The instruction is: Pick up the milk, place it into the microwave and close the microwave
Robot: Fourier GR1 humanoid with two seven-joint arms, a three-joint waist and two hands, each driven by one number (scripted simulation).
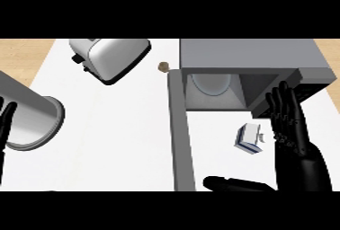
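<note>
Head view: the milk carton [248,137] sits on the white tabletop [113,148] toward its right edge, just in front of the microwave [252,51]. The microwave stands at the far right corner with its door [178,134] swung wide open. The right robot hand [292,143] is just right of the carton, fingers straight and thumb spread, holding nothing. The left robot hand [8,117] rests at the left edge with its fingers up and apart, beside a grey cylinder [30,119]. A toaster [109,56] lies near the far edge.
</note>
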